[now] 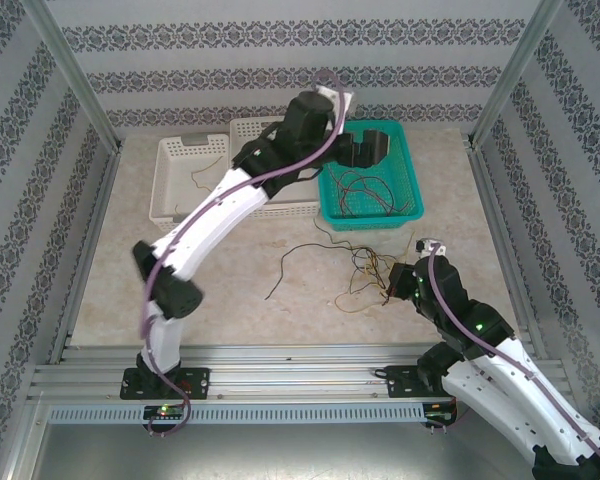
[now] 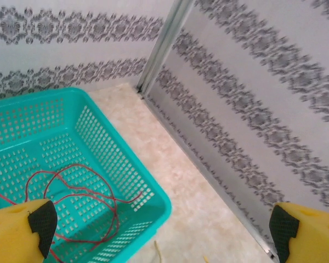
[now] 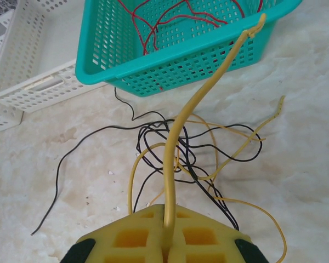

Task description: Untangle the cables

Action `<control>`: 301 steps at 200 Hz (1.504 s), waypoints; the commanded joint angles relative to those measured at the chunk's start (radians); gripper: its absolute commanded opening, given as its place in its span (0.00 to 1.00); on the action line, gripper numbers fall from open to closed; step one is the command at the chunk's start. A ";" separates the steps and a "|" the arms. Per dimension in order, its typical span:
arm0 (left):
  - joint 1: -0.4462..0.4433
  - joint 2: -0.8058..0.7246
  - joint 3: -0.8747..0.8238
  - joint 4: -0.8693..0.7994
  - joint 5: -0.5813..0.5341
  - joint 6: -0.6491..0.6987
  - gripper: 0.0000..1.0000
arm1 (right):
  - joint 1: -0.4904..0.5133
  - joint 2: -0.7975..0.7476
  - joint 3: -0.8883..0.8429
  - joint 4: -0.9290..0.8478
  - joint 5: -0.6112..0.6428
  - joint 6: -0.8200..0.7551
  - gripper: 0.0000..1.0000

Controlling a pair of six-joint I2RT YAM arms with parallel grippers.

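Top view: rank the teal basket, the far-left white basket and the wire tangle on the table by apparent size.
1. Teal basket.
2. Far-left white basket.
3. Wire tangle, smallest at its knot; its loose black strand makes it clearly wider than the white basket.

White-shelled, black-jointed left arm (image 1: 220,205) and right arm (image 1: 495,370)
Above the slotted aluminium base rail (image 1: 300,383), a thick lilac cable (image 1: 147,310) follows each arm; yellow fingers (image 2: 11,233) carry black pads (image 2: 43,226).
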 commanded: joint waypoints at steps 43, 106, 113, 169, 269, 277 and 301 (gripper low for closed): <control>-0.150 -0.429 -0.883 0.408 0.030 -0.153 0.98 | -0.043 0.003 0.059 0.049 -0.049 -0.024 0.00; -0.251 -0.442 -1.223 0.734 0.112 -0.302 0.98 | -0.047 0.000 0.055 0.074 -0.100 0.005 0.00; -0.257 -0.425 -1.220 0.736 0.124 -0.288 0.98 | -0.047 -0.001 0.055 0.074 -0.107 0.009 0.00; -0.280 -0.283 -1.142 0.700 0.116 -0.171 0.94 | -0.045 -0.011 0.052 0.085 -0.161 0.042 0.00; -0.274 -0.228 -1.178 0.794 0.131 -0.152 0.69 | -0.045 -0.012 0.059 0.102 -0.188 0.069 0.00; -0.273 -0.223 -1.183 0.810 0.134 -0.156 0.65 | -0.045 -0.012 0.061 0.103 -0.189 0.070 0.00; -0.270 -0.205 -1.197 0.854 0.155 -0.171 0.52 | -0.045 -0.013 0.067 0.104 -0.194 0.076 0.00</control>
